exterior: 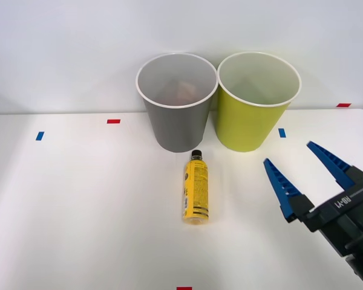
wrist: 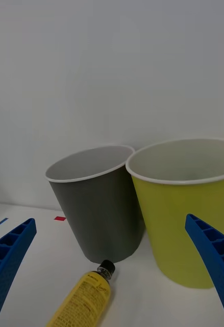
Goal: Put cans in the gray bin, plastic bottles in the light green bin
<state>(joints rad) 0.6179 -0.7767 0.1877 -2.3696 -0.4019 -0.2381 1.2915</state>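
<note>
- My right hand [exterior: 308,172] hangs above the tabletop [exterior: 78,205] near its right edge, blue fingers [exterior: 281,184] spread wide apart and holding nothing.
- The bottle [exterior: 195,188] lies flat on its side near the middle of the tabletop, black cap pointing toward the back edge, just short of the gray bin [exterior: 176,103]. It sits well to the left of my hand.
- The gray bin and the light green bin [exterior: 257,99] stand upright side by side at the back edge, rims nearly touching. Something reddish-brown shows inside the gray bin; I judge it is the can [exterior: 180,90], though I cannot be sure.
- Risk: the bottle is round and lying loose, so an off-centre pinch could roll it away.
- Risk: the cap is close to the gray bin's base, so a low reach could knock that bin.
- Risk: with the rims so close, a careless release could drop the bottle into gray instead of green.
</note>
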